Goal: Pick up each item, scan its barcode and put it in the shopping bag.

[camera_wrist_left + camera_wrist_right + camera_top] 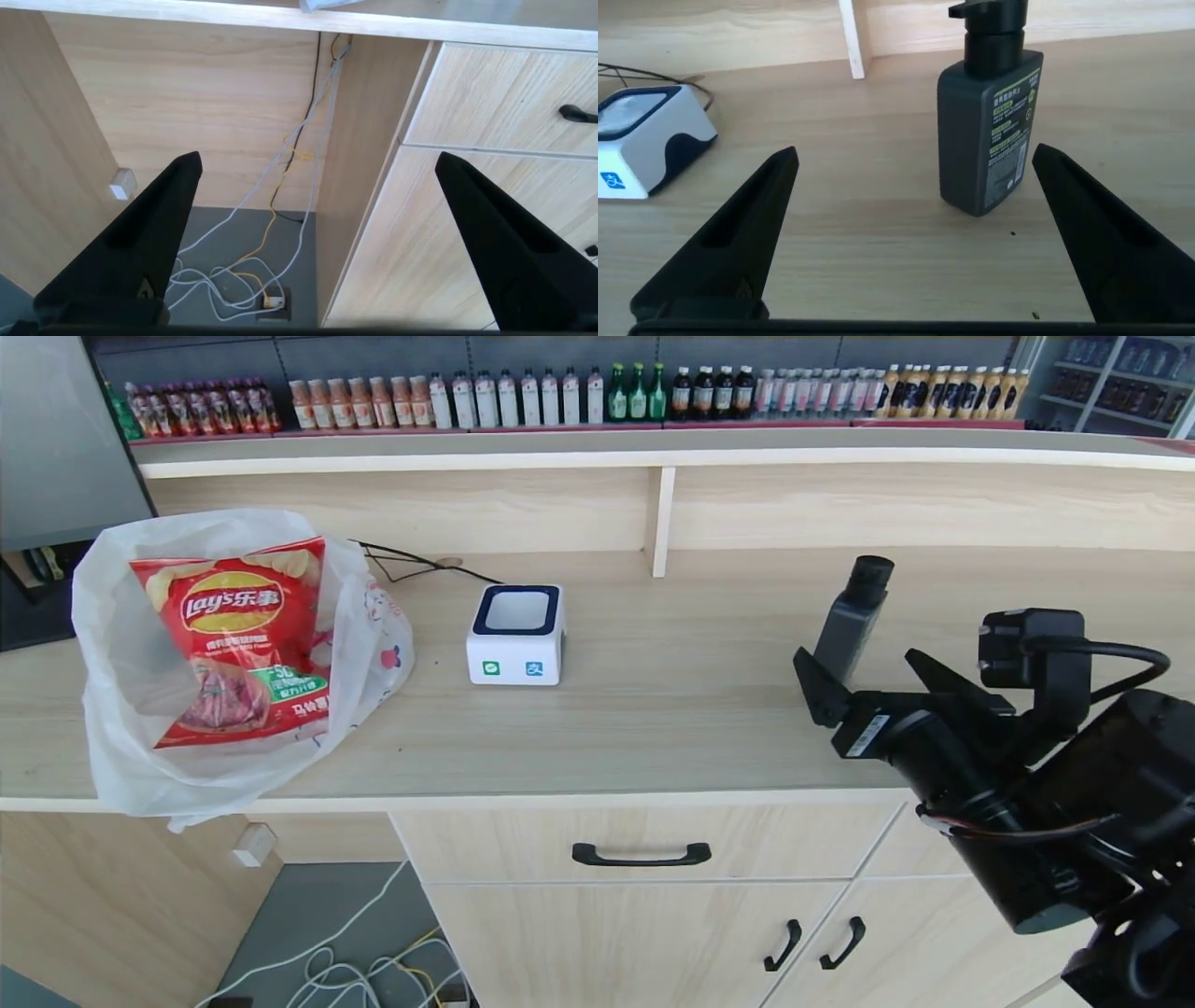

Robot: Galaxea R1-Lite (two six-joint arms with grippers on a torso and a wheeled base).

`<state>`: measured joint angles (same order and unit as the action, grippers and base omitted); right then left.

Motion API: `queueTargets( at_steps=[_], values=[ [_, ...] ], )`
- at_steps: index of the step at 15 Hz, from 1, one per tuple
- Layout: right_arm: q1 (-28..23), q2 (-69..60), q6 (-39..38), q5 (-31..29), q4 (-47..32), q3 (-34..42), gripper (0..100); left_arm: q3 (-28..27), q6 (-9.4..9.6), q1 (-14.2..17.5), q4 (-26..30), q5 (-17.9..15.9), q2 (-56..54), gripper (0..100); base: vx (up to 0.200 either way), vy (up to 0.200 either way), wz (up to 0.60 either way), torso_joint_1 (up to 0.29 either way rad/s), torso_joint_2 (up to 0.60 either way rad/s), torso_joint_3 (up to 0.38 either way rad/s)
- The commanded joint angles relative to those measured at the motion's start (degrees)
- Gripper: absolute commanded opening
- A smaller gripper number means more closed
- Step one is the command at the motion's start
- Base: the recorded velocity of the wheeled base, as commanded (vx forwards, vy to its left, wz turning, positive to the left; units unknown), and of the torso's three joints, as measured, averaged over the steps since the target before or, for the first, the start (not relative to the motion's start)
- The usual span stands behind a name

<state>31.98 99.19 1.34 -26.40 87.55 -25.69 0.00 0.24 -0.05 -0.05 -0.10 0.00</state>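
The dark grey bottle (845, 625) with the black cap stands upright on the worktop (672, 709), over on the robot's right. The right end effector (857, 665) sits just short of it with its fingers spread wide, holding nothing. In the head view those fingers cover the bottle's base. In the right wrist view the bottle lines up between the two open fingers without touching either, and the top of its cap is cut off by the frame edge. It has a label down one side with green marks and tiny print, too small to make out. Mid-worktop, well apart from the bottle, is the white barcode scanner (515, 635), with a dark blue frame round its top window and two little icons on the front, one green, one blue. A black cable (401, 560) trails behind it. Near the scanner on the left is the translucent shopping bag (107, 709), drooping over the worktop's front edge. A red chip bag (238, 644) is inside it, its lower edge veiled by the plastic. The left end effector (318, 163) hangs low in front of the cabinet, fingers wide and empty, facing loose floor cables (234, 280). Drink bottles (560, 397) line the shelf behind.
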Motion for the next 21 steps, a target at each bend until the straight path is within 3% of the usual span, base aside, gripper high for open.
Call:
queueTargets(
  at_steps=[1, 4, 9, 21],
  values=[
    [-2.3, 4.8, 0.1, -0.1, 0.2, -2.1, 100, 0.0, 0.02, 0.0, 0.0, 0.0, 0.0, 100, 0.0, 0.0, 0.0, 0.0, 0.0, 0.0],
    [-4.6, 9.4, 0.1, -0.1, 0.2, -11.0, 100, 0.0, 0.02, 0.0, 0.0, 0.0, 0.0, 100, 0.0, 0.0, 0.0, 0.0, 0.0, 0.0],
    [-8.5, 12.4, 0.5, -0.1, 0.5, -16.2, 100, 0.0, 0.02, 0.0, 0.0, 0.0, 0.0, 100, 0.0, 0.0, 0.0, 0.0, 0.0, 0.0],
    [-13.7, 17.6, 0.2, 0.5, 1.0, -20.7, 100, 0.0, 0.02, 0.0, 0.0, 0.0, 0.0, 100, 0.0, 0.0, 0.0, 0.0, 0.0, 0.0]
  ],
)
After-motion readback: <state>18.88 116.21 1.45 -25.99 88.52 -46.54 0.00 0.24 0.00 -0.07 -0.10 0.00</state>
